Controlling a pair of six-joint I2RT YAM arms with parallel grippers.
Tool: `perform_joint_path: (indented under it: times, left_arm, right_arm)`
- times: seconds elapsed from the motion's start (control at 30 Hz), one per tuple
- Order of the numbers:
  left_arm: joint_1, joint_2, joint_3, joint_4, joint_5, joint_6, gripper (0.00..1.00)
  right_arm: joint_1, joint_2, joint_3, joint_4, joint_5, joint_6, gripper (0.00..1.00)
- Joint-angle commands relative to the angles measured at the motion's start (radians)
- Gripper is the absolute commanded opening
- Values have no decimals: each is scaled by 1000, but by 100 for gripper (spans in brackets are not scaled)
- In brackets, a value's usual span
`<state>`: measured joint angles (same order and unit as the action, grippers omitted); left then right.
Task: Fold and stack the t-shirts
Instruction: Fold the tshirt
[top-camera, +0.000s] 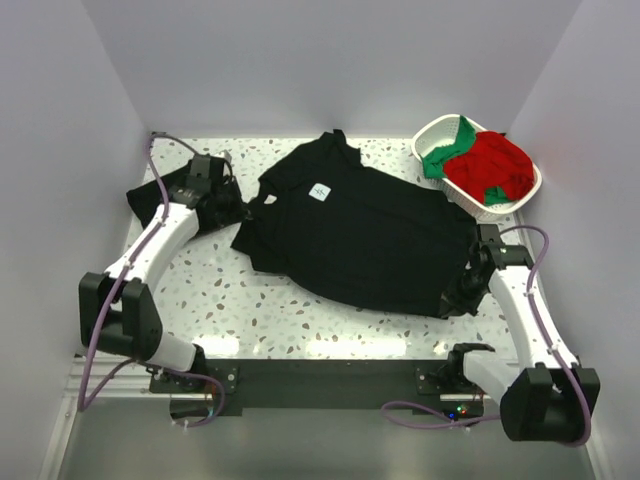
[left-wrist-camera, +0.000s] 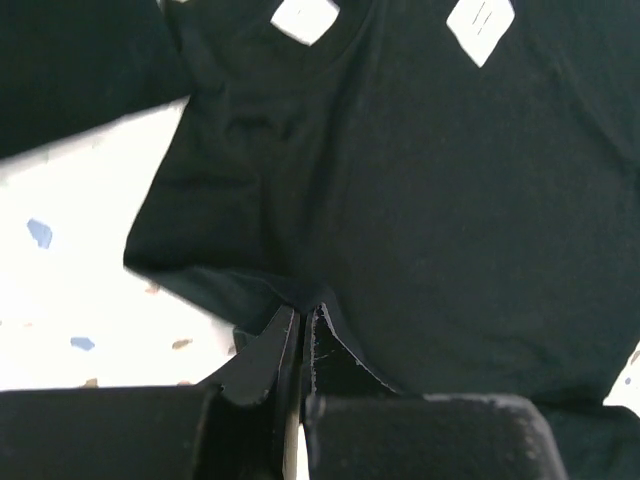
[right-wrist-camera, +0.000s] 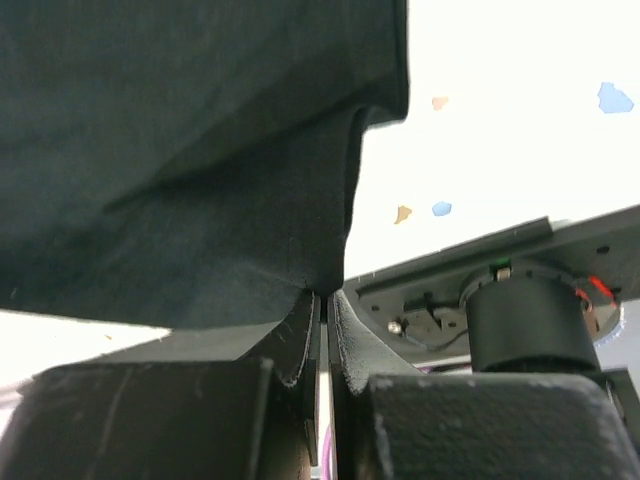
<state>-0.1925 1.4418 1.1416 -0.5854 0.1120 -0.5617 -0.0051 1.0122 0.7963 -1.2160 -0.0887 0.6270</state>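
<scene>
A black t-shirt (top-camera: 360, 240) is spread out on the counter (top-camera: 250, 300), between the two grippers. The left gripper (left-wrist-camera: 300, 312) is closed tight. A fold at the edge of the shirt is pinched between its fingers. Most of the shirt is seen ahead of this gripper. The small white neck label (left-wrist-camera: 480, 20) is seen ahead of it and a bit to its right.

The right gripper (right-wrist-camera: 325, 297) is closed tight too, and an edge of the same shirt is pinched in it. The black cloth is seen ahead of this gripper and to its left. The speckled counter is seen ahead on its right.

A white basket (top-camera: 490, 212) is set on the counter past the right gripper, on the far side from the arm bases. A red t-shirt (top-camera: 492, 165) and a green t-shirt (top-camera: 445, 155) are heaped in it. The basket is near the right gripper but apart from it.
</scene>
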Motion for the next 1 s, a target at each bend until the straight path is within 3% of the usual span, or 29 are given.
perform_joint_path:
  times: [0.0,0.47,0.97]
  left_arm:
    - [-4,61,96,55,31,60,0]
    - [-25,275,265,105,107,123,0]
    - [-74,538,503,90,123,186,0]
  right_arm:
    - [-47,55,29,94,37,-35,0]
    - [-159,338,139,219,32,-153,0]
    - [-185,558,221,302,21,-184,0]
